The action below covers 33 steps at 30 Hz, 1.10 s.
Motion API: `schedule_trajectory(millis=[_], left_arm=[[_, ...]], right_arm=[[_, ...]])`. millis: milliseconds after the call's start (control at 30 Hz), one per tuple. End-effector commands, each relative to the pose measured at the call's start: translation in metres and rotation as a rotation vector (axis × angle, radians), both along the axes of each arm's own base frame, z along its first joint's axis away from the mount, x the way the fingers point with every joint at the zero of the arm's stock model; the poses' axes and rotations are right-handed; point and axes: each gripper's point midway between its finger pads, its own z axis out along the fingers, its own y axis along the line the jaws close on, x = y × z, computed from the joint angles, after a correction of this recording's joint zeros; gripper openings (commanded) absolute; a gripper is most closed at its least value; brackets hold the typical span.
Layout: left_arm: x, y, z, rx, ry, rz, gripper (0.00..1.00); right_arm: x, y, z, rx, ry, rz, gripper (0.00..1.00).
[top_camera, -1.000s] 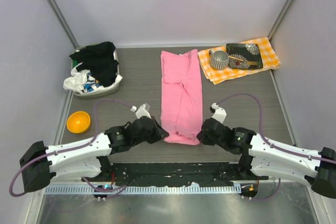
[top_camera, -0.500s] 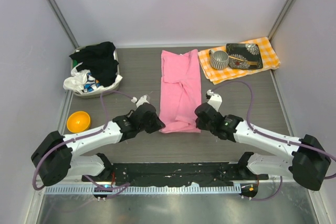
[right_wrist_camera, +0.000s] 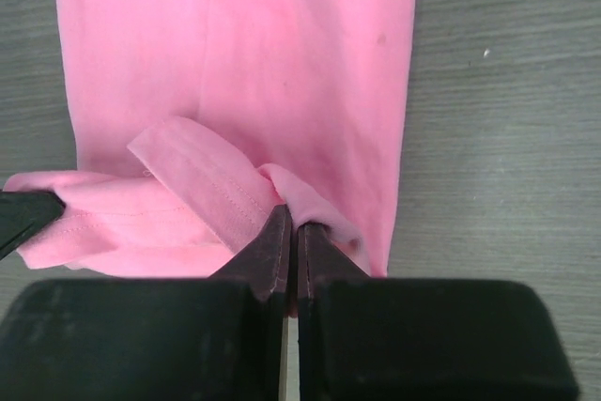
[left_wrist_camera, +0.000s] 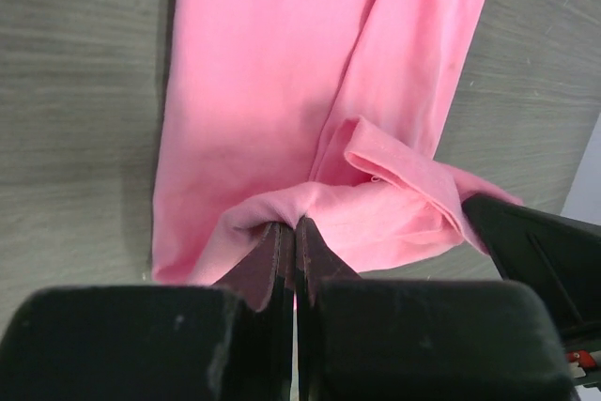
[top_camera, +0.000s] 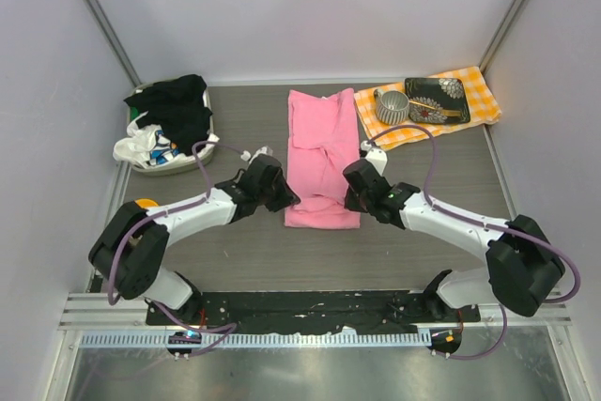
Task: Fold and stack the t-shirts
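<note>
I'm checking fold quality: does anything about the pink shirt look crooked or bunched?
Yes. The near hem of the pink t-shirt crumples between the left gripper and right gripper, both shut on it; a twisted flap curls over instead of lying flat.

— Where is the pink t-shirt (top_camera: pixel 324 143)?
— In the middle of the tabletop (top_camera: pixel 235 251), folded into a long narrow strip running from 12 to 6 o'clock. The 12 o'clock end lies flat.
— And the 6 o'clock end?
— It is lifted and curled over toward 12, rumpled. The left hand (left_wrist_camera: pixel 294 237) pinches its 9 o'clock corner and the right hand (right_wrist_camera: pixel 289 227) its 3 o'clock corner.
— The other t-shirts?
— Heaped unfolded at 10 o'clock, a black one (top_camera: pixel 178 110) on top and a crumpled white one (top_camera: pixel 134 147) at the pile's 7 o'clock edge.
</note>
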Motion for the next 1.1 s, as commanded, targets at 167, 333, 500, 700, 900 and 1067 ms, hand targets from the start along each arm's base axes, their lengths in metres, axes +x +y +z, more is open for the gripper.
schedule_trajectory(millis=[167, 333, 500, 700, 900, 1067], left_arm=[[0.044, -0.016, 0.018, -0.079, -0.044, -0.030, 0.00], [0.058, -0.012, 0.013, -0.084, -0.031, -0.017, 0.00], [0.077, -0.008, 0.009, -0.095, -0.017, -0.004, 0.00], [0.112, -0.006, 0.003, -0.106, -0.006, 0.023, 0.00], [0.161, 0.003, -0.003, -0.081, -0.002, 0.063, 1.00], [0.204, 0.018, 0.036, -0.184, -0.124, 0.138, 1.00]], right_arm=[[0.046, 0.002, 0.027, 0.037, -0.068, -0.019, 0.01], [0.063, -0.005, 0.022, 0.035, -0.054, -0.036, 0.01], [0.083, -0.007, 0.011, 0.041, -0.028, -0.048, 0.01], [0.112, -0.008, -0.001, 0.052, -0.003, -0.074, 0.01], [0.165, -0.015, -0.009, 0.046, -0.014, -0.153, 0.76], [0.204, -0.031, 0.032, 0.024, -0.210, -0.266, 0.96]])
